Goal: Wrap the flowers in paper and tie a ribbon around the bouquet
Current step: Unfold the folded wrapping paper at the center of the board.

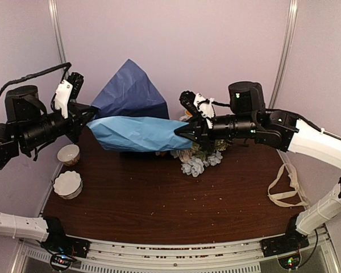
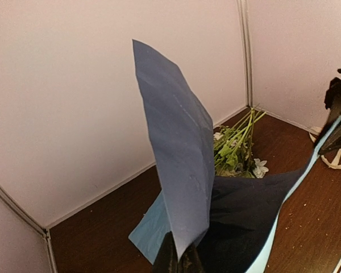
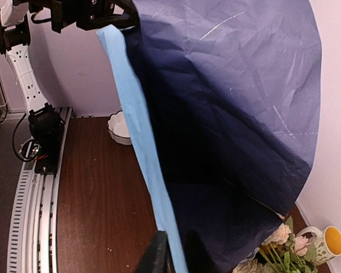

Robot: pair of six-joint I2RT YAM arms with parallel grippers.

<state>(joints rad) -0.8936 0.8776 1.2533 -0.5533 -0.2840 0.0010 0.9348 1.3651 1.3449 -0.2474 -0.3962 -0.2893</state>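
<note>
The blue paper (image 1: 139, 132) hangs stretched between both grippers above the table, with one corner folded up into a peak against the back wall. My left gripper (image 1: 85, 121) is shut on its left end, and the left wrist view shows the sheet (image 2: 182, 153) pinched between the fingertips (image 2: 181, 263). My right gripper (image 1: 181, 134) is shut on the right end, with the pale blue edge (image 3: 137, 114) running down between its fingers (image 3: 176, 259). The flowers (image 1: 198, 162) lie on the table under the right gripper, partly hidden by the paper. The ribbon (image 1: 287, 187) lies loose at the far right.
Two small white bowls (image 1: 69, 153) (image 1: 67, 183) stand at the table's left edge. A white mug with a yellow inside (image 3: 328, 242) stands by the back wall behind the flowers (image 3: 278, 250). White walls close in the back and both sides.
</note>
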